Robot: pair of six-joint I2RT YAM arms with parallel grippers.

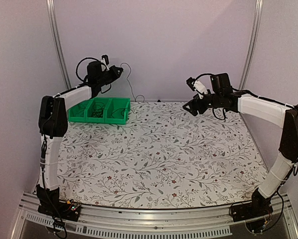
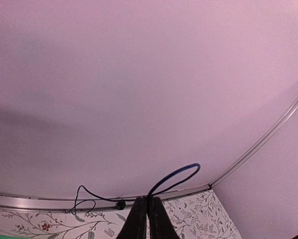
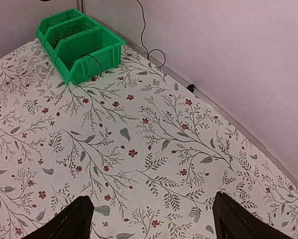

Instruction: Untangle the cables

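The left gripper point(image 2: 147, 200) sits right under its own wrist camera, fingers clenched on one thin black cable point(image 2: 176, 175), which loops out above them. Held high at the far left, the cable hangs almost straight down along the back wall. It reaches the table just right of the green bin point(image 1: 114, 120), curls once, and ends there.

More cables point(image 1: 100, 106) lie inside the bin's compartments, too fine to tell how they cross. The right gripper point(image 1: 193, 107) hovers at the far right, fingers spread wide and grasping nothing.

A floral cloth point(image 1: 164, 149) covers the table, with pale lilac walls behind. The left wrist view shows mostly wall.
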